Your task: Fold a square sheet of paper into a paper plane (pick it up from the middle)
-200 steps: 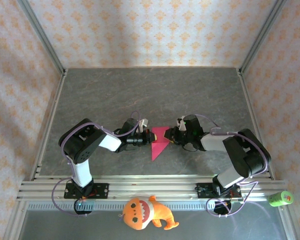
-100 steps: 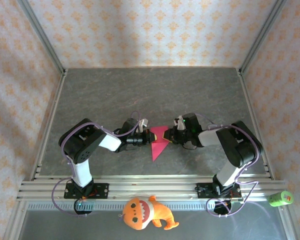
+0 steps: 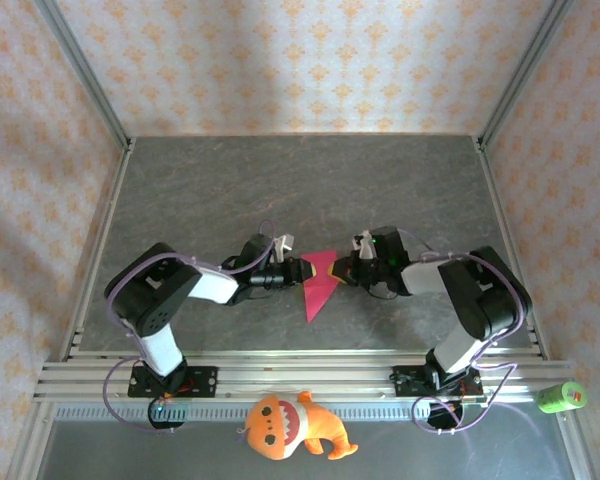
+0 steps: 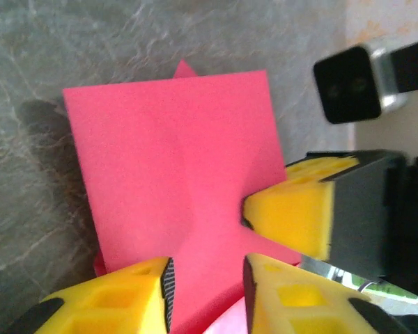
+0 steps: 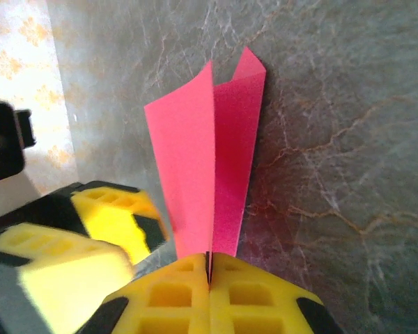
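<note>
Right pincer (image 5: 209,263): clenched, its yellow fingers pressed together on the edge of the pink paper (image 5: 198,160). In the wrist view we see two layers rising from the bite and splaying apart at the far end into a shallow V.

Left pincer (image 4: 207,270): released, fingers parted, with the flat face of the paper running through the gap. We cannot tell whether either pad touches it.

From above, the two pincers face each other across the paper, left at its 9 o'clock, right at its 3 o'clock. The paper sits a little toward 6 o'clock from the middle of the grey tabletop (image 3: 280,180). It is wide along its 12 o'clock edge and narrows to a point toward 7 o'clock. We cannot tell whether that point rests on the tabletop.

Outward: an orange plush toy (image 3: 288,427) lies past the rail at 6 o'clock. A green cylinder (image 3: 561,397) lies at about 4 o'clock, by the rail's end.
</note>
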`<state>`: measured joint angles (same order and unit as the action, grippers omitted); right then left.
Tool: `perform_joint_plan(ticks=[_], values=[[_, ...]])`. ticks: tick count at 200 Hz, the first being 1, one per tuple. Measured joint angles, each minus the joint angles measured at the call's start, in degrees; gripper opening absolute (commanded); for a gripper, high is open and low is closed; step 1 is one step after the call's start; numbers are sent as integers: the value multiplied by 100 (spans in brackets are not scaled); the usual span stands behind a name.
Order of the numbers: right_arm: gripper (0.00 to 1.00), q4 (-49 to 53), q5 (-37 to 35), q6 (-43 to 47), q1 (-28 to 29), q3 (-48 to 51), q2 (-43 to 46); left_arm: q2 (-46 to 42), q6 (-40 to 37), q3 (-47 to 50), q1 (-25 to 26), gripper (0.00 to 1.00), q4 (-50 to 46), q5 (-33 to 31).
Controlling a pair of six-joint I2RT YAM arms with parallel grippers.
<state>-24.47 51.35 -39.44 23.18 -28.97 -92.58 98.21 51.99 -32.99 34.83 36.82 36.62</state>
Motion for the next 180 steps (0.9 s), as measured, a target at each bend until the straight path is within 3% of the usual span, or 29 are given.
perform_joint_plan(ticks=[42, 83, 146, 180], values=[[0, -398, -758, -949, 0, 177, 310, -844, -343, 175, 129, 35, -391, -815], [0, -691, -1165, -1576, 0, 177, 302, -1440, -1309, 295, 935, 41, -789, -1899], [0, -815, -1268, -1823, 0, 177, 302, -385, -2684, -822, 2332, 49, -2232, -3493], [0, -817, -1294, -1847, 0, 210, 302, -94, -3001, -1123, 2618, 49, -2865, -4334]])
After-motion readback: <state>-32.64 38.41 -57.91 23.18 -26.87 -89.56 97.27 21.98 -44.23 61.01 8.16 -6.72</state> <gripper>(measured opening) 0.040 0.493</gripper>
